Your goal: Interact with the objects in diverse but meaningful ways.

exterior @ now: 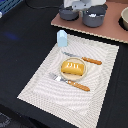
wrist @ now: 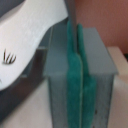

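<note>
Claw (exterior: 86, 7) above pots (jaws unclear)

A yellow bread-like block (exterior: 73, 68) lies flat in a shallow pale dish (exterior: 73, 76) at the middle of the placemat. A pale blue carton (exterior: 62, 38) stands upright at the placemat's far corner on the exterior view's left. Two grey pots (exterior: 69, 13) (exterior: 93, 18) sit side by side on the brown board's near edge. Orange-handled cutlery (exterior: 92, 61) (exterior: 79, 86) flanks the dish.
</note>
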